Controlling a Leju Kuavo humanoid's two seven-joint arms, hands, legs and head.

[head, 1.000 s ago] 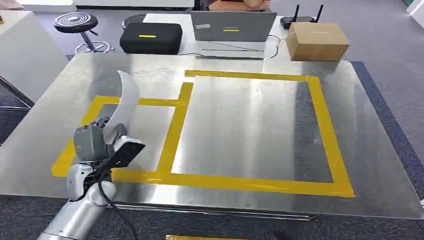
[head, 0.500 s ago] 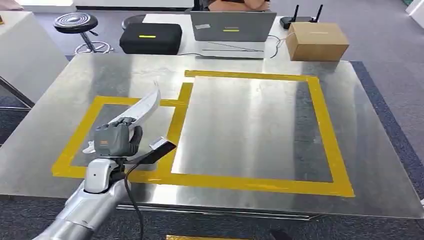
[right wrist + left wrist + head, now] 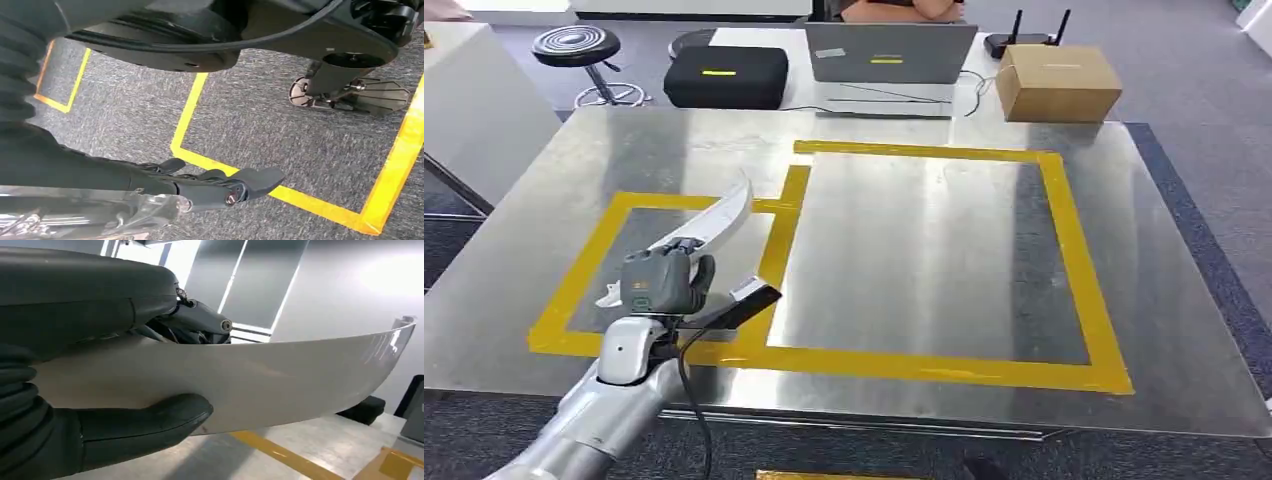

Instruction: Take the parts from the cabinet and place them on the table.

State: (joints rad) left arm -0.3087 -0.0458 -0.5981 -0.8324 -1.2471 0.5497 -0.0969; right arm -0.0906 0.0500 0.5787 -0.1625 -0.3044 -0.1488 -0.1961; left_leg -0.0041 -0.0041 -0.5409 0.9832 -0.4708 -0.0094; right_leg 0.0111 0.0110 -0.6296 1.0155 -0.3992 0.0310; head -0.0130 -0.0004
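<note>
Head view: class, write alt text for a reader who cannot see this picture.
The robot's left hand holds a curved white part over the smaller yellow-taped rectangle on a steel table. A larger taped rectangle lies beside it; beyond stand a laptop, cardboard box and black case.

A grey carpet (image 3: 1204, 150) covers the floor, marked with yellow tape lines (image 3: 187, 112). Beyond the steel table (image 3: 904, 260) stands a pale desk (image 3: 754, 40) carrying a black case (image 3: 726, 76), an open laptop (image 3: 889, 55), a cardboard box (image 3: 1057, 83) and a black router (image 3: 1024, 42) with two antennas. A round black stool (image 3: 576, 45) sits to the left, near a white counter (image 3: 469, 110). The wrist view shows grey wall panels (image 3: 260, 285) and a bright strip, possibly a window (image 3: 180, 255).
</note>
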